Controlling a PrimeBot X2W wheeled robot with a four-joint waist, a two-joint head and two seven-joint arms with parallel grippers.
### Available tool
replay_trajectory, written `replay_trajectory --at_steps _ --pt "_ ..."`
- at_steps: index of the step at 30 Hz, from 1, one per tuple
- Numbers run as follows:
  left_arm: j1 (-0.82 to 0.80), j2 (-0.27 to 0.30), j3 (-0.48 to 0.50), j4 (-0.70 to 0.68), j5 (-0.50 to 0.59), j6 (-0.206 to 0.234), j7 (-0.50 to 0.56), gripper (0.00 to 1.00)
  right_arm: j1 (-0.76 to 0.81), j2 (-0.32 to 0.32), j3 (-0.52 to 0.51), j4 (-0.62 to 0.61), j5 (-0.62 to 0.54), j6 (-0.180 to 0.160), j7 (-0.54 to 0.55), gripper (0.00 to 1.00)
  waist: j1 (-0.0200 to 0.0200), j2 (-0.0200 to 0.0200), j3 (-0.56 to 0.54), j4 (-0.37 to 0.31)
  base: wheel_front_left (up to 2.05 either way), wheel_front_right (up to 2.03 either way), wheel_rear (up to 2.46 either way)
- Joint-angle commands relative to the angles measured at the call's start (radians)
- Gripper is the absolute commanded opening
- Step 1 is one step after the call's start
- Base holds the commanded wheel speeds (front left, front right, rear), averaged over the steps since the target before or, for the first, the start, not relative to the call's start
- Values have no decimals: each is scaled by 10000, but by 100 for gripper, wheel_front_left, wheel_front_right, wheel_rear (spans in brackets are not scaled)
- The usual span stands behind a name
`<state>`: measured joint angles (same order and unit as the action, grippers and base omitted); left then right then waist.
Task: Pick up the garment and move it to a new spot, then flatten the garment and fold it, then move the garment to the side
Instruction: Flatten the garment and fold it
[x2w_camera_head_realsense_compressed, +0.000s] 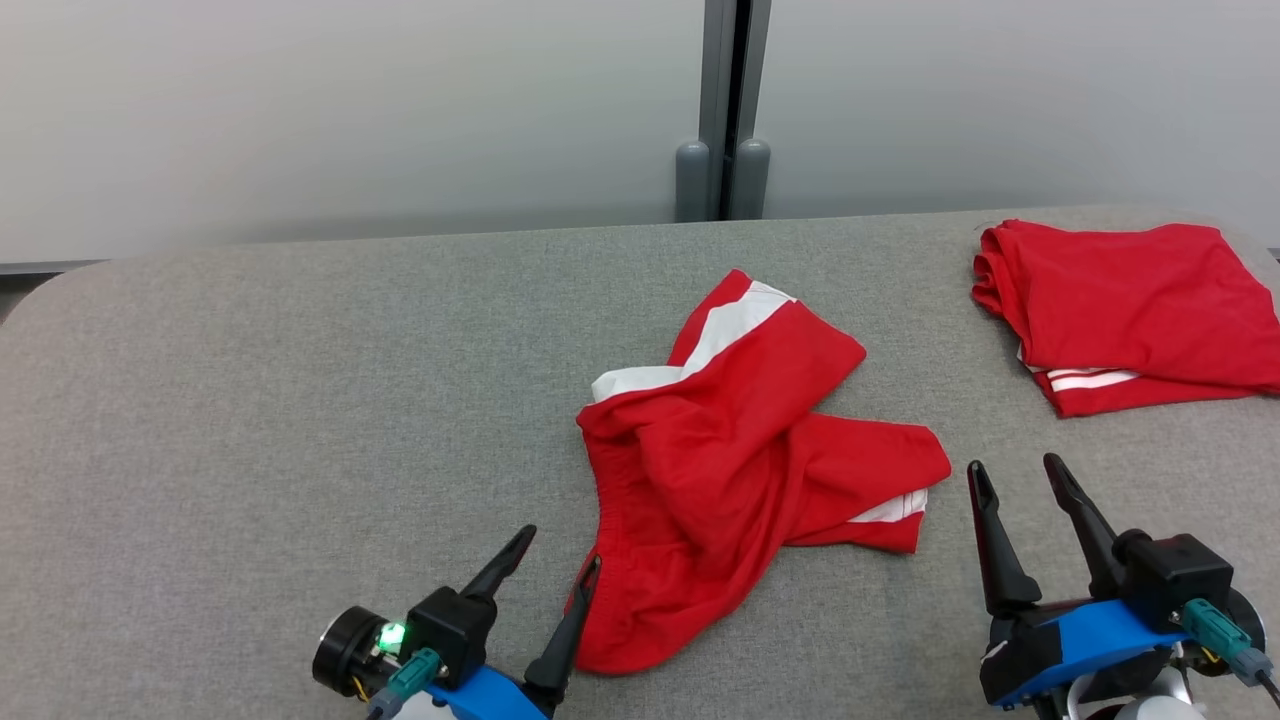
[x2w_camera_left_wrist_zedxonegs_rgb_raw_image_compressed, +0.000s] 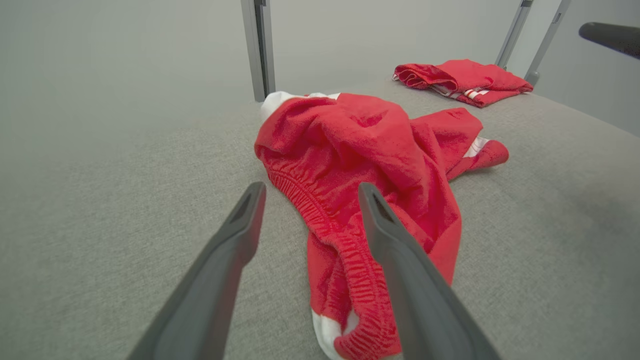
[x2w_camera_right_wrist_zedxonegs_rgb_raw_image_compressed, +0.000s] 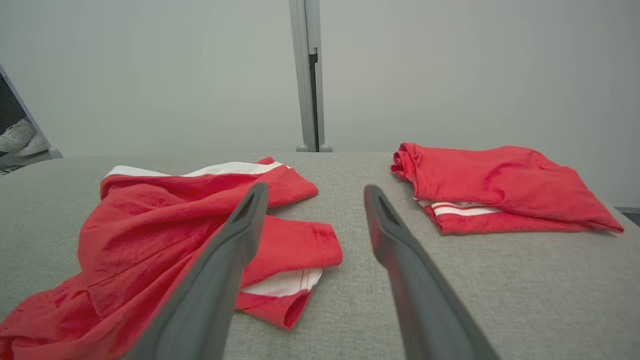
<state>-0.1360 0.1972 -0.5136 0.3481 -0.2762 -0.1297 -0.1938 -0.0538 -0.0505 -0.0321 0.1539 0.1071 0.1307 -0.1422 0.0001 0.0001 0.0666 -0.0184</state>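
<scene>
A crumpled red garment (x2w_camera_head_realsense_compressed: 735, 460) with white stripes lies in the middle of the grey table (x2w_camera_head_realsense_compressed: 250, 400). My left gripper (x2w_camera_head_realsense_compressed: 560, 550) stands open at the lower left, its right finger close to the garment's near elastic edge (x2w_camera_left_wrist_zedxonegs_rgb_raw_image_compressed: 320, 210). My right gripper (x2w_camera_head_realsense_compressed: 1015, 472) is open at the lower right, a little to the right of the garment's leg end (x2w_camera_right_wrist_zedxonegs_rgb_raw_image_compressed: 295, 250), with nothing between its fingers. In the right wrist view the garment (x2w_camera_right_wrist_zedxonegs_rgb_raw_image_compressed: 150, 225) spreads to the left of the fingers.
A second red garment (x2w_camera_head_realsense_compressed: 1130, 310), folded, lies at the table's far right corner, seen also in the wrist views (x2w_camera_left_wrist_zedxonegs_rgb_raw_image_compressed: 460, 80) (x2w_camera_right_wrist_zedxonegs_rgb_raw_image_compressed: 500, 187). A grey post (x2w_camera_head_realsense_compressed: 722, 110) and pale wall panels stand behind the table. Bare table surface stretches to the left.
</scene>
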Motion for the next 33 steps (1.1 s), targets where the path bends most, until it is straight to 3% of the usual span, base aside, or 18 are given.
replay_trajectory --at_steps 1,10,20,23,27,33 --pt "-129 122 -203 85 -118 -15 67 100 -87 -3 -5 32 44 1 -54 100 -1 -1 46 -27 0 0 0" --pt "-323 460 -1595 938 -800 -15 178 100 -328 -4 13 223 101 1 -223 100 -1 -1 423 -201 0 0 0" --pt "-925 337 -2733 2071 -1449 -16 115 100 -647 -3 55 405 153 1 -365 100 -1 -1 708 -351 0 0 0" --pt "-1161 240 -2927 2400 -1641 -16 11 4 -683 -3 85 459 192 1 -428 100 -1 -1 713 -363 0 0 0" --pt "-1459 71 -2879 2370 -1890 -16 -333 0 -578 -3 5 508 204 1 -464 100 -1 -1 654 -216 0 0 0" --pt "-1428 301 -2430 1880 -2061 157 -608 0 -452 -6 68 664 309 1 -489 100 -1 -1 535 293 0 0 0"
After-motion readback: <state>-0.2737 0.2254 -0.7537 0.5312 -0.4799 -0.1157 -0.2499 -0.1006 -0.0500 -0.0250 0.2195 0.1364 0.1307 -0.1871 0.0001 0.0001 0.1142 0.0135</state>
